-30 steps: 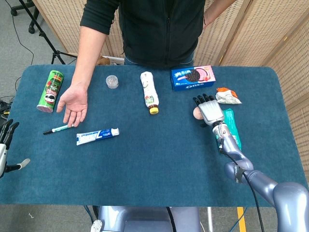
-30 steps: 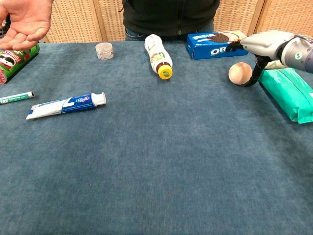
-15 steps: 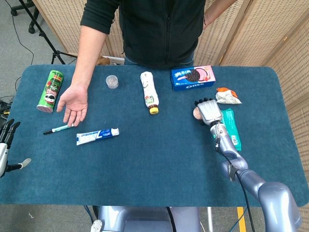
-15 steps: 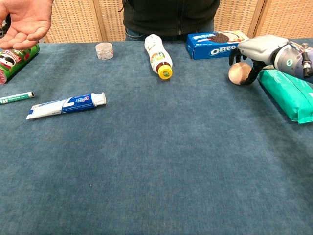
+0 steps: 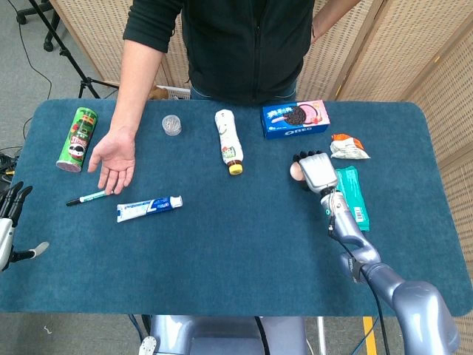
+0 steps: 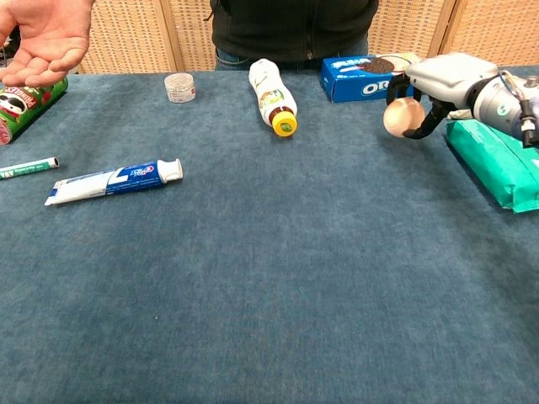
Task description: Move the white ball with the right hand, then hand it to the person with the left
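Observation:
The ball [image 6: 401,116], pale and round, hangs just above the blue table, gripped from above by my right hand [image 6: 440,80]. In the head view the ball [image 5: 295,170] peeks out to the left of that right hand [image 5: 315,170], whose fingers curl around it. My left hand [image 5: 10,222] shows at the far left edge of the head view, off the table, fingers spread and holding nothing. The person's open palm [image 5: 112,159] is held face up above the table at the left.
A lying bottle [image 5: 229,140], an Oreo box [image 5: 295,119], a green packet [image 5: 352,195] and a snack bag [image 5: 348,146] surround the right hand. A toothpaste tube [image 5: 149,208], pen [image 5: 87,197], chip can [image 5: 78,138] and small jar [image 5: 171,125] lie left.
My right hand closed around the ball and lifted it slightly off the table, shifting a little left. The left hand and the person's palm stayed put.

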Robot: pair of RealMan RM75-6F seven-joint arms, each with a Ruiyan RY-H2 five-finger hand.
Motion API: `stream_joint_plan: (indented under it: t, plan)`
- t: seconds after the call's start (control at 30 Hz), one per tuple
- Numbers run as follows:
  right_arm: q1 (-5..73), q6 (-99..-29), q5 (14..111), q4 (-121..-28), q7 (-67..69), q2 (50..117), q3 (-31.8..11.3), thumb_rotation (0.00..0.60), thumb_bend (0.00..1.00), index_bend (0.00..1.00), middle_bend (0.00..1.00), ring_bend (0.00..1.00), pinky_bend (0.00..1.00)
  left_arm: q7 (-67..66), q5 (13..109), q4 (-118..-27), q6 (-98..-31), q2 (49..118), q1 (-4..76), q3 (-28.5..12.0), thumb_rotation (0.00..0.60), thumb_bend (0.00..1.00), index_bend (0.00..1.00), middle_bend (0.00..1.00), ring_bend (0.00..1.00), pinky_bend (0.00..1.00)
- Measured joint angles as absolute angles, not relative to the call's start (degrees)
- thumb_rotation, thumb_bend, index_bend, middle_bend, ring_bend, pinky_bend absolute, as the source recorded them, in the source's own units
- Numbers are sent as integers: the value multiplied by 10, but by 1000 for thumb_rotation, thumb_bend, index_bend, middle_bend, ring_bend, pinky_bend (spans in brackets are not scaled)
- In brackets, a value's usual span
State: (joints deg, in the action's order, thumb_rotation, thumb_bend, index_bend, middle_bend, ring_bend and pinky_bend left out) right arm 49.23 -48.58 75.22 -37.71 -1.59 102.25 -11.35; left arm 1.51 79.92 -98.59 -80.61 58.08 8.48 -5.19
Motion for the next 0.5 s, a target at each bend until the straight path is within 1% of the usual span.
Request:
stream_joint_plan:
  t: [0.07,0.17,0.27,0.4,0.5]
  plan:
    - [482,-506,764,-420,-5,1000,-108,600,598,423,466,372,375,17,800,-986,-804,580,85,-51,600,0,0,0,0,0]
    - [468,-535,786,-492,4,963,-96,600,599,423,468,372,375,23,807,-988,-804,577,86,-49,600,0,0,0,0,0]
    - [453,-567,813,-586,5,918,-82,600,605,423,475,372,375,31,814,-989,-806,574,85,-47,600,0,0,0,0,0]
    - [439,-604,852,-714,-21,866,-67,600,642,423,477,372,375,46,824,-991,-811,568,82,-44,600,0,0,0,0,0]
    - [438,-614,869,-788,-54,848,-62,600,667,423,477,372,375,60,832,-992,-816,562,79,-43,600,0,0,0,0,0]
